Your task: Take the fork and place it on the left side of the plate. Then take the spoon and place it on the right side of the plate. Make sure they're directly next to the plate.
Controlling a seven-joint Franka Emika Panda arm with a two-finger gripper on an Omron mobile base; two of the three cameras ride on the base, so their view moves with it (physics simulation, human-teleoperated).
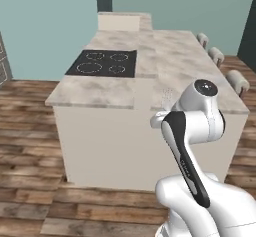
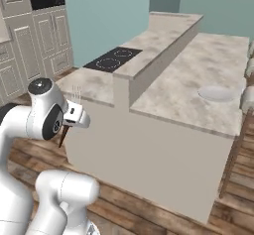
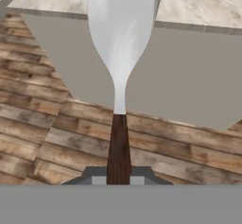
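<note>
You have the fork (image 3: 119, 53) clamped by its dark handle in the jaws, held off the counter (image 2: 198, 75) and well apart from the plate (image 2: 217, 93). A swing toward the counter could strike its edge and twist the fork loose.

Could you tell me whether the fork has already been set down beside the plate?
No, the fork is held in the tool in front of the island, while the plate sits alone on the counter.
</note>
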